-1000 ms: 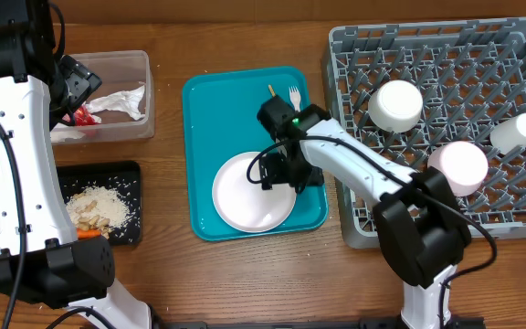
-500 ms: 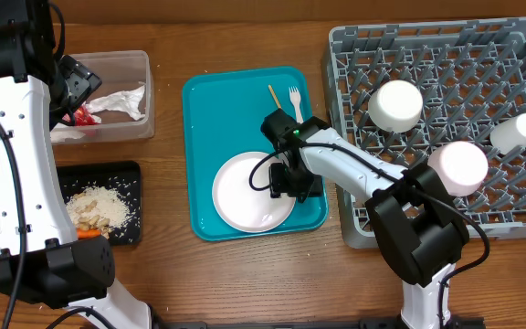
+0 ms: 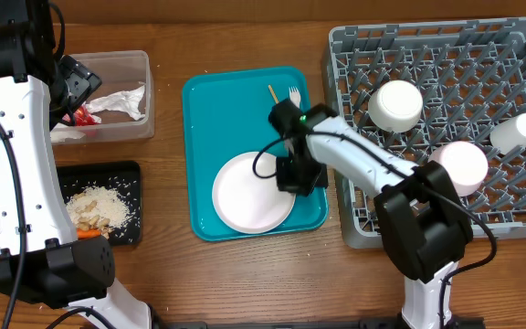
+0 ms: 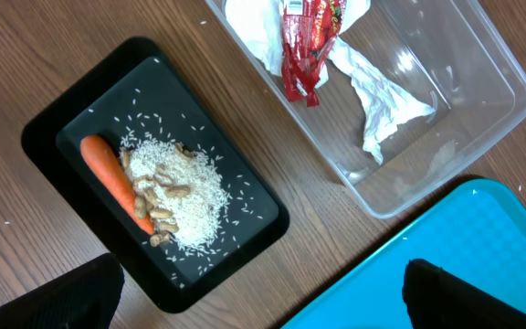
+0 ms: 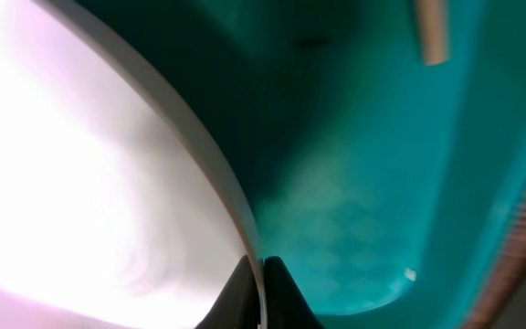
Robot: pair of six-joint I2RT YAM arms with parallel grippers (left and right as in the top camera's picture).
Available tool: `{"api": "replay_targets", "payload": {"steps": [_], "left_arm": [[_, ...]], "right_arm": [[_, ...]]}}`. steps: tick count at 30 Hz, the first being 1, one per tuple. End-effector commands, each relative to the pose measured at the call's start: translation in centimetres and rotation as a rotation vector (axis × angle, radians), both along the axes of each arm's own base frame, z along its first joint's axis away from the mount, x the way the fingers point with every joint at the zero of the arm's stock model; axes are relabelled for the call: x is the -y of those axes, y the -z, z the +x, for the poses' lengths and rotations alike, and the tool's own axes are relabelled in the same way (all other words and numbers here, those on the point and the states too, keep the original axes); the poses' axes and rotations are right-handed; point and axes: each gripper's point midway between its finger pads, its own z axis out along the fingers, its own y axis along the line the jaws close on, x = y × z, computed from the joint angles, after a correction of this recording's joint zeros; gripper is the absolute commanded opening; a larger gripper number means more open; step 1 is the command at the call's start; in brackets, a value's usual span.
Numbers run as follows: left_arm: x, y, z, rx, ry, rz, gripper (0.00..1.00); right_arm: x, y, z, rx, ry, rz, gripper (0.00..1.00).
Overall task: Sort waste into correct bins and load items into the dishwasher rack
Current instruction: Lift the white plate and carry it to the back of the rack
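A teal serving tray [image 3: 206, 119], rectangular with rounded corners and a raised rim, lies flat on the brown wood-grain table [image 3: 245, 274]. The left wrist view catches only one tray corner, at lower right; the right wrist view shows its teal surface close and blurred.

The plate [image 3: 245, 196] lies on the serving tray [image 3: 204, 119], fork [image 3: 294, 94] behind it; dishwasher rack [image 3: 464, 64] to the right, tub [image 3: 148, 91] holding napkin [image 3: 121, 99] left
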Motion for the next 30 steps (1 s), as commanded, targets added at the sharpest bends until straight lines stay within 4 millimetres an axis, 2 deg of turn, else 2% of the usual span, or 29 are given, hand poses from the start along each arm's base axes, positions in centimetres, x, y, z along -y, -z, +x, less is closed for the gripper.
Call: {"api": "replay_targets", "payload": {"steps": [1,5,8,11,15,16,17,18,20,21,23,27,30], "left_arm": [[-0.2,-0.1,0.0,0.005,-0.010,0.002,1.00],[-0.2,-0.1,0.0,0.005,-0.010,0.002,1.00],[-0.2,-0.1,0.0,0.005,-0.010,0.002,1.00],[-0.2,-0.1,0.0,0.005,-0.010,0.002,1.00],[-0.2,-0.1,0.0,0.005,-0.010,0.002,1.00],[-0.2,-0.1,0.0,0.005,-0.010,0.002,1.00],[-0.2,-0.1,0.0,0.005,-0.010,0.002,1.00],[-0.2,-0.1,0.0,0.005,-0.010,0.002,1.00],[-0.2,-0.1,0.0,0.005,-0.010,0.002,1.00],[-0.2,-0.1,0.0,0.005,-0.009,0.002,1.00],[-0.1,-0.1,0.0,0.005,-0.008,0.002,1.00],[-0.1,-0.1,0.0,0.005,-0.008,0.002,1.00],[-0.1,-0.1,0.0,0.005,-0.008,0.002,1.00]], "right_arm": [[1.1,-4.0,3.2,0.093,-0.018,0.024,0.04],[5.1,-9.4,6.1,0.210,0.040,-0.025,0.04],[9.1,-14.8,8.6,0.343,0.072,-0.048,0.04],[14.2,-21.4,10.9,0.503,0.142,-0.064,0.04],[21.1,-28.0,12.4,0.677,0.262,-0.116,0.04],[23.5,-29.8,12.6,0.731,0.286,-0.135,0.04],[24.6,-30.4,12.7,0.751,0.299,-0.149,0.04],[27.0,-31.4,12.8,0.786,0.344,-0.187,0.04],[31.3,-32.1,12.7,0.818,0.437,-0.267,0.04],[34.8,-32.0,12.5,0.825,0.512,-0.338,0.04],[37.6,-31.6,12.4,0.822,0.568,-0.382,0.04],[41.1,-30.5,12.6,0.812,0.632,-0.449,0.04],[43.9,-29.8,12.3,0.785,0.690,-0.608,0.04]]}}
